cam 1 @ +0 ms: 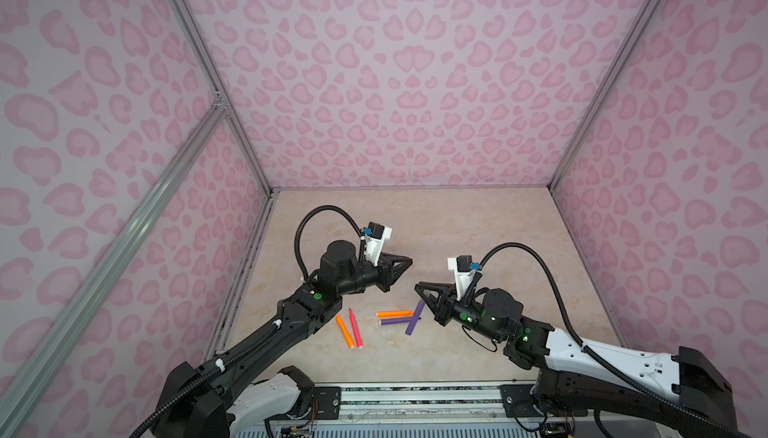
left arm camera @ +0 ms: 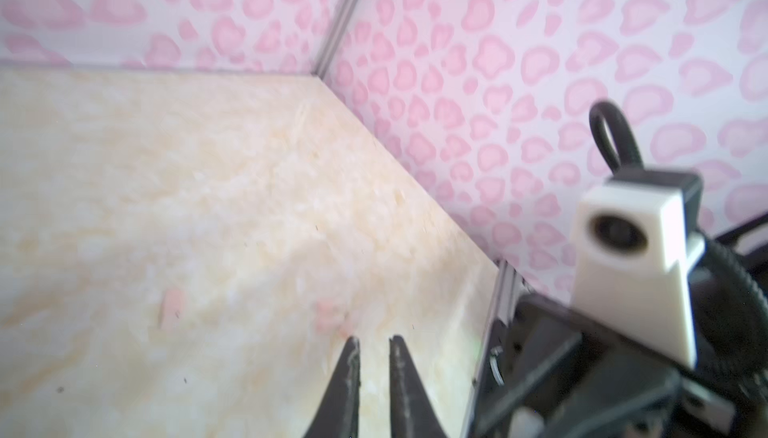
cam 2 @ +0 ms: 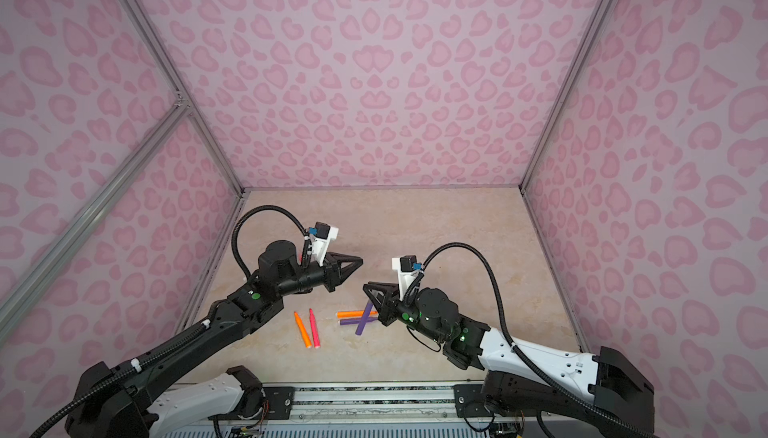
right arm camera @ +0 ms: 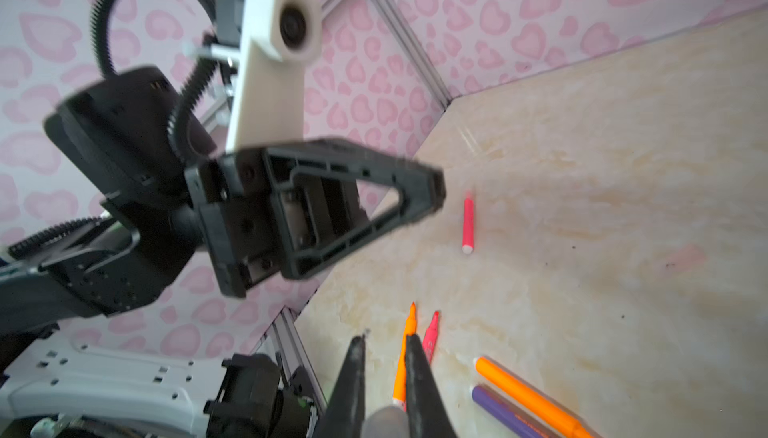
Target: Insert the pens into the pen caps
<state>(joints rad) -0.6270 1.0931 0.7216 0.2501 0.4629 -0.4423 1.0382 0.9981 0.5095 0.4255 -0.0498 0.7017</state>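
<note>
Pens (cam 2: 349,314): six, five lying on the table (cam 1: 457,228) and one held in the right gripper.
- Orange pen (cam 1: 345,331) and pink pen (cam 1: 355,328) are lying side by side near the front.
- Second orange pen (cam 1: 395,313) and purple pen (cam 1: 392,322) are lying parallel, with the second purple pen (cam 1: 414,317) held above them.
- Second pink pen (right arm camera: 468,226) is lying apart.

Pen caps (left arm camera: 171,306): possibly faint pinkish smudges, too blurred to tell.

Left gripper (cam 1: 409,263) and right gripper (cam 1: 417,287) are hovering, facing each other, jaws narrowed almost together, the left gripping nothing, the right gripping the second purple pen.
</note>
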